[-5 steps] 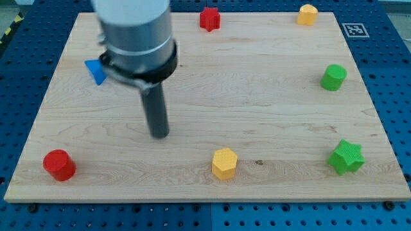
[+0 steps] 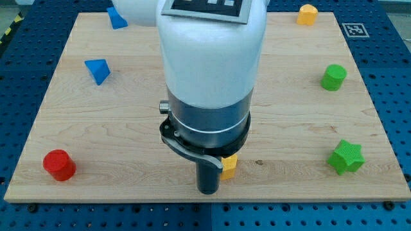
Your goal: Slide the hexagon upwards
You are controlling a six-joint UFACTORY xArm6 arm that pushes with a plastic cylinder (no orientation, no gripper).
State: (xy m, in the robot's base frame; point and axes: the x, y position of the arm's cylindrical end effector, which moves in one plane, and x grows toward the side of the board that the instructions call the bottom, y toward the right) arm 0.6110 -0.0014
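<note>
Seven blocks visible: spread across a wooden board on a blue perforated bench.
Arm: a white and grey housing fills the frame's centre, its dark rod dropping to the lower middle.
Tip: my tip sits on the board near the bottom edge, just left of and touching or nearly touching the yellow hexagon.
Pincer: none fitted, so nothing is clasped or let go; the rod only pushes.
Hexagon: lower centre, mostly hidden behind the arm, only its right part showing.
Left side: a red cylinder at lower left, a blue triangular block at upper left, another blue block near the top edge.
Right side: a small yellow block at top right, a green cylinder below it, a green star at lower right.
</note>
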